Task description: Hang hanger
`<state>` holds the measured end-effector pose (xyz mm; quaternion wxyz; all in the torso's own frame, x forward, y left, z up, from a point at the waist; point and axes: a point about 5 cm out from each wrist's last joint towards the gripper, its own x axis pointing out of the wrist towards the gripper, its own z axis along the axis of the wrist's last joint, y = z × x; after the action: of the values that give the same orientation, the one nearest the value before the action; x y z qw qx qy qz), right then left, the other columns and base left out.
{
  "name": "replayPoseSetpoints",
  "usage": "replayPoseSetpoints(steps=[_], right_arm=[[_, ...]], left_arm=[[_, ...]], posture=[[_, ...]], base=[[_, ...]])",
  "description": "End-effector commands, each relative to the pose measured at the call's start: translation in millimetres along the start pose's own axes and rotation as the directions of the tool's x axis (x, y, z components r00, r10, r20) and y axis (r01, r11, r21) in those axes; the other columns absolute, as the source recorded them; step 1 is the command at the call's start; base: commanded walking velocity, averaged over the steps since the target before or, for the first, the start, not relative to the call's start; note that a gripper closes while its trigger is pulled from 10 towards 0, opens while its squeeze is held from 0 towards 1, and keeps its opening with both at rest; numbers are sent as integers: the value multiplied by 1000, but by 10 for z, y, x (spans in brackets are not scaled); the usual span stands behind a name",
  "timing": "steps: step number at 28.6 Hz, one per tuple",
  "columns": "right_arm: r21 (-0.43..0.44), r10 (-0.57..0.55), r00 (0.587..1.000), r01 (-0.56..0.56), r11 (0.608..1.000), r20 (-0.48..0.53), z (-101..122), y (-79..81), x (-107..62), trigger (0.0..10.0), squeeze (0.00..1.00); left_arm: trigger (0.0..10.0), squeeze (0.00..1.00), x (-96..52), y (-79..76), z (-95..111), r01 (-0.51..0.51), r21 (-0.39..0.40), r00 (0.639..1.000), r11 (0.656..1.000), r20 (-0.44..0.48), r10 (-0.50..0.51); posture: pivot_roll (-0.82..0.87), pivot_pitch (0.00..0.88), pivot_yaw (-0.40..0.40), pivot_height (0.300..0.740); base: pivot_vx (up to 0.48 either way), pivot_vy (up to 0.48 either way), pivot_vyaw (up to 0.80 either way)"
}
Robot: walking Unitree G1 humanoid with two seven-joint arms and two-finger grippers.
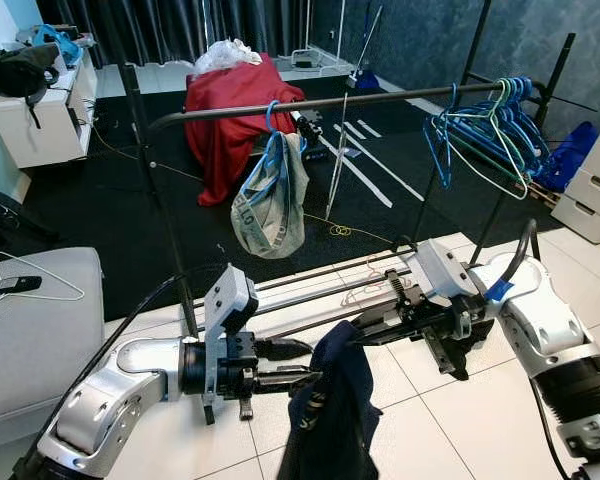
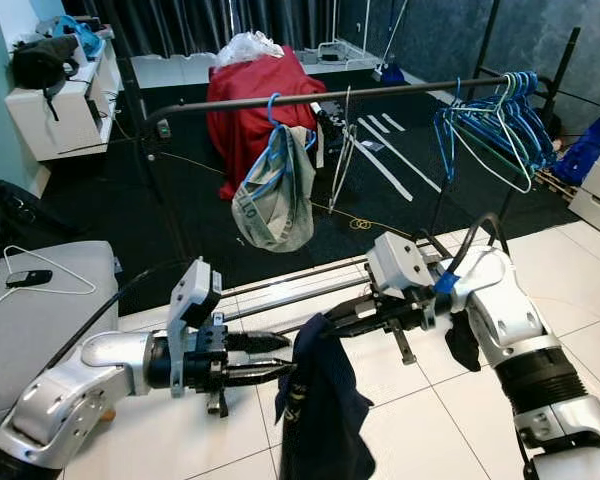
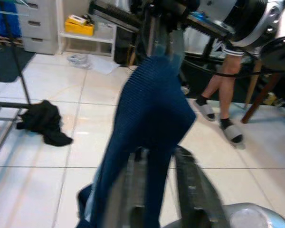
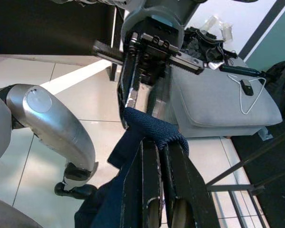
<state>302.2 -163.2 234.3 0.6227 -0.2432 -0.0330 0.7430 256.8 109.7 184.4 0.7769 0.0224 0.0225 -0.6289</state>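
A dark blue garment [image 1: 332,400] hangs between my two grippers, low over the white tiles. My right gripper [image 1: 358,335] is shut on the garment's top edge, and the cloth folds over its fingertips [image 4: 149,152]. My left gripper [image 1: 310,365] reaches in from the left, open, with its two fingers on either side of the hanging cloth [image 3: 152,109]. Behind them runs a black clothes rail [image 1: 380,98]. A blue hanger with a grey-green garment [image 1: 270,195] hangs near its middle, and several empty blue hangers [image 1: 490,130] bunch at its right end.
A grey seat [image 1: 30,340] at my left holds a white hanger [image 1: 40,290] and a phone. A red-draped heap [image 1: 235,110] lies behind the rail, with white drawers [image 1: 595,190] at the right. A black cloth [image 3: 42,123] lies on the tiles. A person's legs [image 3: 223,95] stand nearby.
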Motion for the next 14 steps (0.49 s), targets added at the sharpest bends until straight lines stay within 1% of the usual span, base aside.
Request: replayPoseSetpoints(steps=[1,7,9,10,11,12,13,14], right_arm=[[-13,6,1000,-6,1000,-6,7,0,-29,0,0],[-11,3,1000,-3,1000,-4,5,-18,-42,0,0],[-13,3,1000,-3,1000,2,17,-28,-37,0,0],[-16,3,1000,-2,1000,10,31,-38,-31,0,0],[-16,3,1000,-2,1000,10,31,-38,-31,0,0],[-19,2,1000,-2,1000,15,40,-43,-27,0,0],[-19,2,1000,-2,1000,15,40,-43,-27,0,0],[-22,2,1000,-2,1000,22,55,-52,-21,0,0]], left_arm=[[0,0,-2,-55,24,45,-17,999,999,1,-45],[0,0,8,-102,26,77,-46,997,996,11,-77],[0,0,1,-97,18,68,-40,998,997,4,-68],[4980,0,-1,-59,6,24,-24,1000,999,-1,-24],[4980,0,-1,-59,6,24,-24,1000,999,-1,-24],[4980,0,-2,-29,-3,-9,-12,1000,1000,-4,9],[4980,0,-2,-29,-3,-9,-12,1000,1000,-4,9],[10000,1000,-4,-12,-5,-21,-19,1000,1000,6,21]], posture=[[-108,80,-14,740],[-104,73,-15,740],[-102,70,-16,740],[-102,69,-15,740],[-102,69,-15,740],[-102,69,-15,740],[-102,69,-15,740],[-104,63,-14,740]], base=[[0,0,0],[0,0,0],[0,0,0],[0,0,0],[0,0,0],[0,0,0],[0,0,0],[0,0,0]])
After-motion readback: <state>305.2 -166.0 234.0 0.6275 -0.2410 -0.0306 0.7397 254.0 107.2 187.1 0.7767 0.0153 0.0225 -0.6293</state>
